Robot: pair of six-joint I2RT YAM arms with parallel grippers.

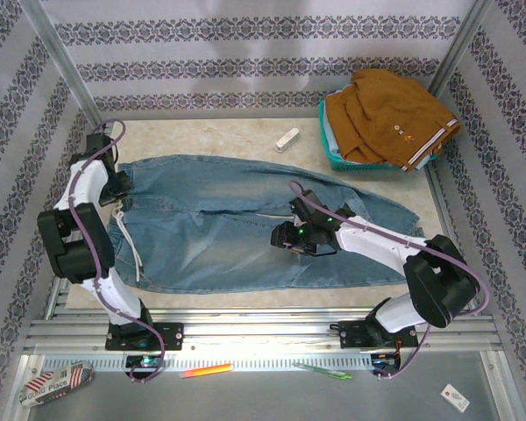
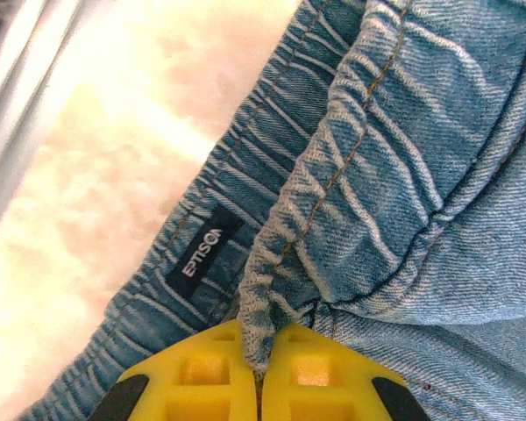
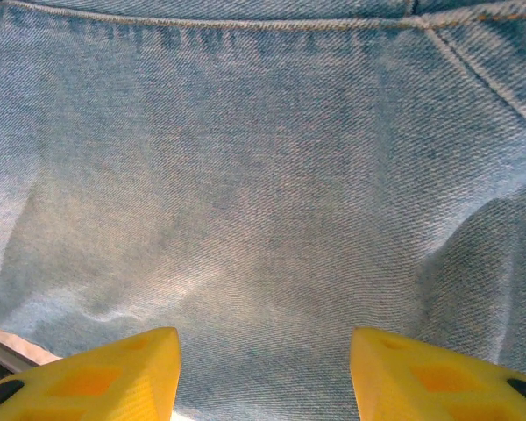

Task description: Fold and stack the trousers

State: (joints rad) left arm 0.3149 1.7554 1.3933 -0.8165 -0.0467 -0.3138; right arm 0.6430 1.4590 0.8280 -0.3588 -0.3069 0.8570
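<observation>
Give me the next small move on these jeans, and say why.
Probably lower the right gripper and close it on the jeans under it. The left gripper is shut on a fold of the waistband, while the right one's fingers stand apart over flat leg cloth, gripping nothing. The jeans lie spread out, unfolded, so both arms likely need a hold before folding.

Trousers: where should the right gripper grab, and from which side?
Probably the leg cloth right under it, from above: the trousers under the open right gripper lie flat. Left gripper pinches the waistband.
</observation>
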